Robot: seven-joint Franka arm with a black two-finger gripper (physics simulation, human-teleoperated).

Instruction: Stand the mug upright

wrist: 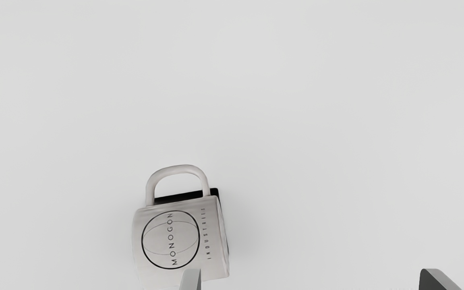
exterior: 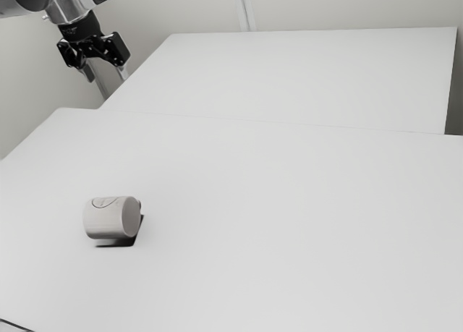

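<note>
One mug point(exterior: 103, 220) lies on its side on the table point(exterior: 289, 223), toward the exterior view's left; interior hidden, contents cannot be told. Gripper point(exterior: 106, 77) is well above, fingers wide apart, holding nothing.

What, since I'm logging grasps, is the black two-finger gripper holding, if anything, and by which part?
Nothing is held: the black two-finger gripper is open, and the pale cylindrical mug with a looped handle lies on its side on the white table.

Around the smooth light-grey cylindrical mug point(exterior: 103, 220), the flat white surface point(exterior: 289, 223) leaves room to pass; the mug's curved light-grey handle point(wrist: 185, 168) juts into it.
</note>
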